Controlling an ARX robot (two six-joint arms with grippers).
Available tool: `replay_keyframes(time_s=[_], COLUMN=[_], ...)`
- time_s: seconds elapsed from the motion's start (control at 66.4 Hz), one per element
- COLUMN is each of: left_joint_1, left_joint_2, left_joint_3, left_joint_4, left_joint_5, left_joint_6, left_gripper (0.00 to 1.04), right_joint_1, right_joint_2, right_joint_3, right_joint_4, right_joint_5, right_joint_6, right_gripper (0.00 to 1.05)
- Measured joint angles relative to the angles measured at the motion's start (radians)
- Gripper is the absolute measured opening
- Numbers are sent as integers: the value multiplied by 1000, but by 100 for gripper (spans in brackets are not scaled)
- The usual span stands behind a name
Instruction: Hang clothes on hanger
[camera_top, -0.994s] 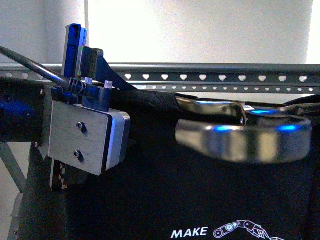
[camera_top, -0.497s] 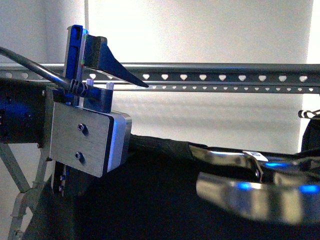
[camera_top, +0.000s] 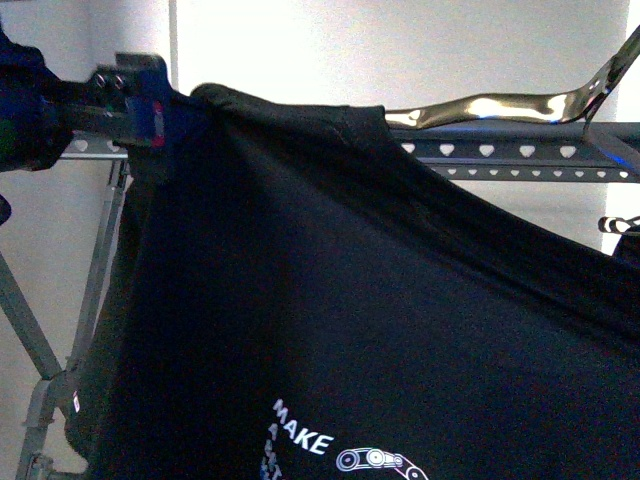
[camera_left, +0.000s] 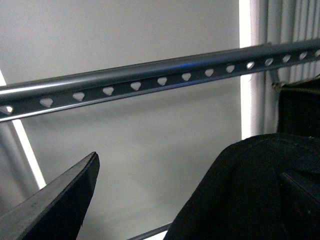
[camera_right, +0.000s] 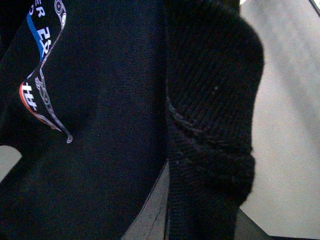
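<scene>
The clothes (camera_top: 330, 300), a black T-shirt with a white "MAKE" chest print, fill most of the front view and reach up to the rail's height. The hanger's grey rail (camera_top: 500, 150) with heart-shaped holes shows behind at the right. It also crosses the left wrist view (camera_left: 150, 82). My left gripper (camera_left: 185, 210) is open below the rail, with a fold of the shirt (camera_left: 240, 195) beside one finger (camera_left: 60, 200). My right gripper (camera_right: 200, 200) is shut on the clothes (camera_right: 100, 125), and thick bunched black fabric hides its jaws.
A shiny metal coat-hanger piece (camera_top: 500, 106) sticks out of the shirt's top towards the upper right. My left arm (camera_top: 120, 100) is at the shirt's top left corner. The rack's crossed legs (camera_top: 30, 350) stand at the left. Another dark garment (camera_top: 622, 228) hangs at the right edge.
The shirt has risen from low in the front view to the rail's height and now covers most of it. The left arm moved up and left. The shiny hanger piece rose to the upper right.
</scene>
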Motion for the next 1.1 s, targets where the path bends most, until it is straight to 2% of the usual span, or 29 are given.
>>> replay_keyframes(time_s=[0.151, 0.286, 0.422, 0.542, 0.888, 1.099], left_joint_1=[-3, -5, -8, -21, 49, 79], left_joint_2=[-60, -94, -108, -108, -121, -183], left_joint_3=[-32, -38, -60, -80, -85, -107], left_joint_4=[-33, -51, -74, -68, -103, -100], left_joint_5=[13, -2, 67, 82, -33, -91], left_joint_6=[-99, -167, -203, -214, -399, -454], left_gripper=[98, 98, 98, 98, 98, 98], right_joint_1=[13, 17, 29, 44, 24, -3], right_joint_2=[-2, -7, -12, -13, -13, 22], right_joint_3=[32, 61, 77, 109, 252, 280], right_joint_4=[-20, -99, -201, -282, -439, -507], right_joint_5=[2, 56, 94, 108, 43, 86], right_joint_6=[130, 277, 382, 509, 946, 1012], right_gripper=[8, 8, 8, 8, 8, 8])
